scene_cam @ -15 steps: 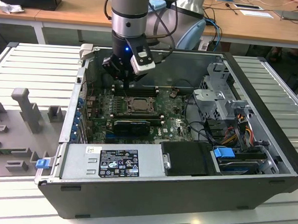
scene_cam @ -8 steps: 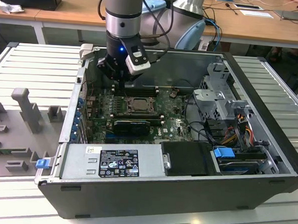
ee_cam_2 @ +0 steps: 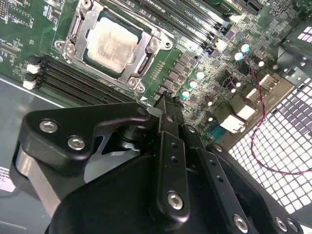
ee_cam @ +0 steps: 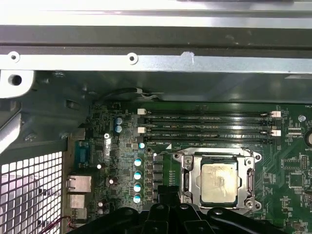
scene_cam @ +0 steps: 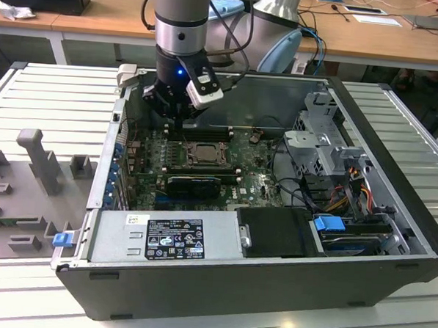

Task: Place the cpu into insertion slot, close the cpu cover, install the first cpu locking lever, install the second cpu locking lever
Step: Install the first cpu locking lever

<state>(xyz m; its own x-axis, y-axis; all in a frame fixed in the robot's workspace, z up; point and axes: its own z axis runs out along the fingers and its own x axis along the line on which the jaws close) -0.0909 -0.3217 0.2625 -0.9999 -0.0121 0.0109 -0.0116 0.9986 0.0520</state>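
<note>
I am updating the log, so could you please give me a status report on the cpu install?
Gripper, jaws shut and empty, low beside the cpu cover. Cpu seated, cover down around it. Nothing in the way.

A slatted metal table (scene_cam: 57,97) carries the open computer case (scene_cam: 234,290); a grey moulded fixture (scene_cam: 15,197) lies at the exterior view's left.

No text legible anywhere. Black rectangular label (scene_cam: 174,239) on grey metal power-supply box (scene_cam: 219,237): print too small. White sticker (scene_cam: 137,220) beside: same. Pale beige-silver square cpu (ee_cam_2: 111,41): face markings unreadable.
</note>
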